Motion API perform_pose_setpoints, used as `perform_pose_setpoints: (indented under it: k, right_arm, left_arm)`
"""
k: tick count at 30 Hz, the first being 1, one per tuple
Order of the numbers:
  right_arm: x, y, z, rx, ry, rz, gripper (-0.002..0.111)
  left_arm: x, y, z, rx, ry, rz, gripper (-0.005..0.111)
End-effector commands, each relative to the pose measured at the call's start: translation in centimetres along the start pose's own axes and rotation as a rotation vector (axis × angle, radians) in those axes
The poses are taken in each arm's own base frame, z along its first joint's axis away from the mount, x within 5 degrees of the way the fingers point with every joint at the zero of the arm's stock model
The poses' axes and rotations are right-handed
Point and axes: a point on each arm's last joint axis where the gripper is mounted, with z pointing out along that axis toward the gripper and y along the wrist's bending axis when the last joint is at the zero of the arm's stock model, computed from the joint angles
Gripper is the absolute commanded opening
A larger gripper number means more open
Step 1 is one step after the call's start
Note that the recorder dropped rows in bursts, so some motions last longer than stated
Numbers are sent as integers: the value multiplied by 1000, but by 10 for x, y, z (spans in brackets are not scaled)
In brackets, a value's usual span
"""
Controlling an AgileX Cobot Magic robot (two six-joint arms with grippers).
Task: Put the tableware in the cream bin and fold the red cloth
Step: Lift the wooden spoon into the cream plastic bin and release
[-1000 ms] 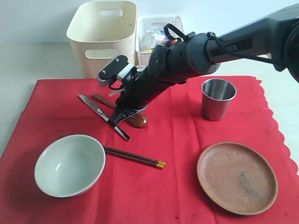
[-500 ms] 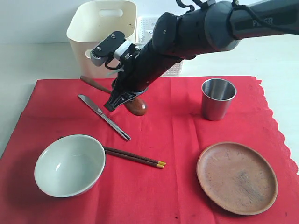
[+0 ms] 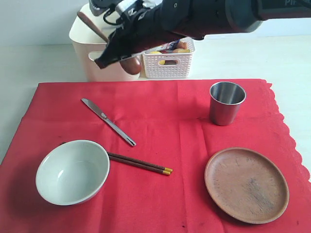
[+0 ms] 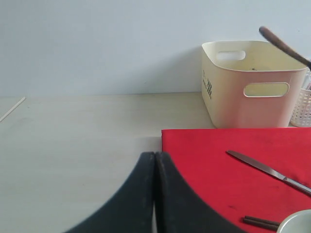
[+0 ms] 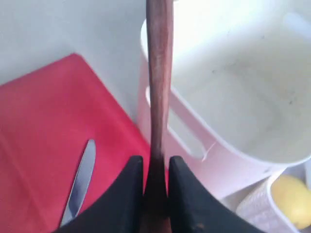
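spoon: the dark wooden spoon [image 5: 156,73] is off the cloth, clamped between the jaws of the right gripper [image 5: 155,167]. its handle points up over the front rim of the cream bin [image 4: 245,109]; its bowl end hangs just outside the front wall. not yet dropped in.

bin: what the right wrist view shows of the inside looks bare, so i judge no tableware is in it yet. the white lattice basket [image 3: 167,68] stands just beside it, with food in it.

on the red cloth [image 3: 184,145], lying flat and unfolded:
- metal knife [image 3: 108,122], nearest the bin
- pale bowl [image 3: 72,171], at the near left corner
- chopsticks [image 3: 138,163], one end at the bowl's rim, whether touching i cannot tell
- steel cup [image 3: 227,103], upright, on the right
- wooden plate [image 3: 246,184], near right

left gripper [image 4: 154,194]: clenched on nothing, held well above the bare counter [image 4: 73,126] just beside the cloth's left edge.

progress (judgement): early. the first piece is at the bin, unreleased. five pieces remain on the cloth, and the fold cannot begin until they are cleared.
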Motion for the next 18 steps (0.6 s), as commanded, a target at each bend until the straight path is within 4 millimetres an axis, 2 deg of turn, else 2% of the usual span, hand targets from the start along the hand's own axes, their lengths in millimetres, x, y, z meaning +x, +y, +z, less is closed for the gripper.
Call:
perform_pose_setpoints:
  k: [1, 5, 9, 15, 18]
  right_arm:
    - [-33, -14, -8, 93, -161, 29, 0]
    - [-48, -28, 4, 213, -308, 71, 0]
    - [-55, -39, 36, 289, -403, 75, 0]
    - [-37, -42, 87, 300, -406, 117, 1]
    - [-28, -47, 100, 347, -434, 185, 13]
  left_arm:
    - [-1, 0, -1, -3, -10, -3, 0]
    - [-1, 0, -1, -3, -10, -3, 0]
    - [-1, 0, -1, -3, -10, -3, 0]
    - [-1, 0, -1, -3, -10, -3, 0]
    - [-1, 0, -1, -3, -10, -3, 0]
